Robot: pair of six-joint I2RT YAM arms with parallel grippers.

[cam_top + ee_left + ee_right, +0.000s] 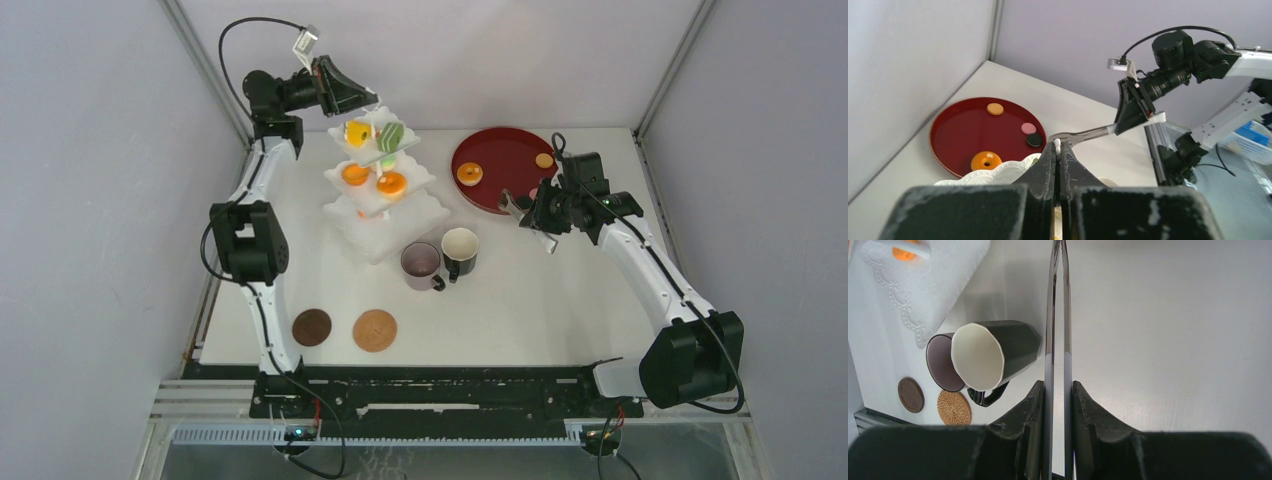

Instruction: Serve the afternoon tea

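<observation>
The white three-tier stand [400, 222] stands at the back left and carries yellow [357, 132], green [391, 136] and orange pastries [391, 184]. My left gripper [372, 101] is shut on the small white top handle [1057, 144] of the stand. My right gripper [531, 212] is shut on the long metal tongs [1058, 315], held above the table right of the mugs. The mauve mug [421, 263] and the black mug [460, 249] stand side by side in front of the stand. Two round brown coasters [311, 327] [375, 330] lie near the front left.
The dark red round tray [500, 150] at the back holds an orange ring pastry [469, 174], a small orange one [544, 160], and in the left wrist view a pink [1028, 128] and a black piece [1034, 139]. Walls close in the back and sides.
</observation>
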